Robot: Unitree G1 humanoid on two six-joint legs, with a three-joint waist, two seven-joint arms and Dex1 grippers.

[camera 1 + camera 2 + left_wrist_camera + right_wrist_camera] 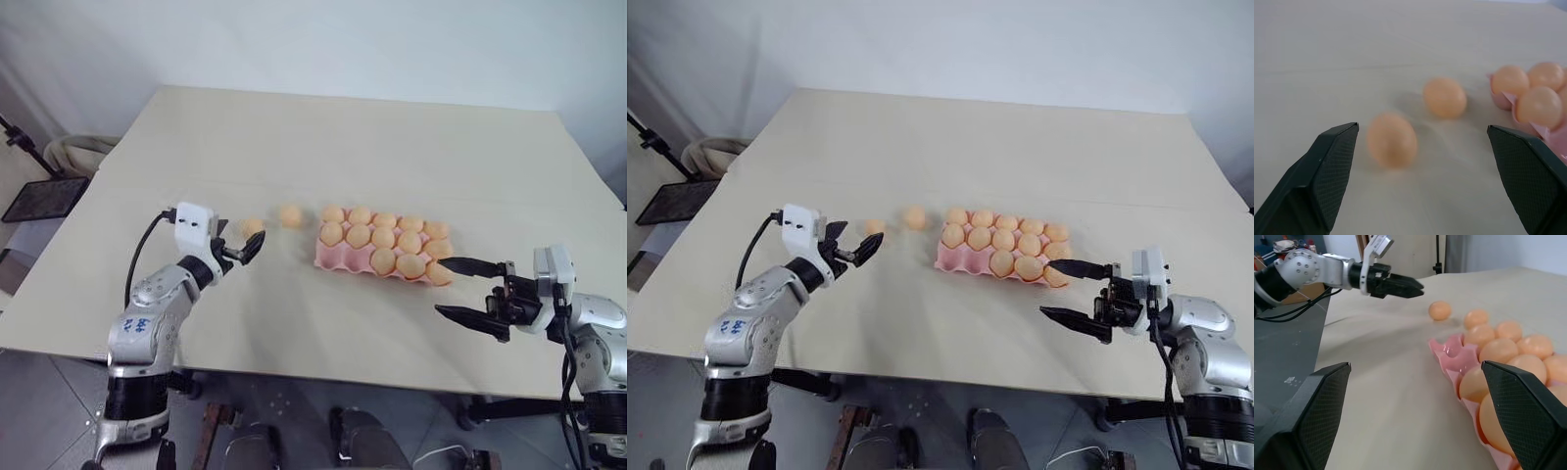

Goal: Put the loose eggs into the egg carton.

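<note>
Both hands gape wide: left hand (245, 248) level, seemingly just short of loose egg (253, 226).

Beige table (392, 147); black tray (44, 198) beside it

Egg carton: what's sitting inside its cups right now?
The egg carton holds pale orange eggs in most cups. Its near-left corner cups look empty. Cups behind the front eggs are partly hidden, so no exact count.
</note>
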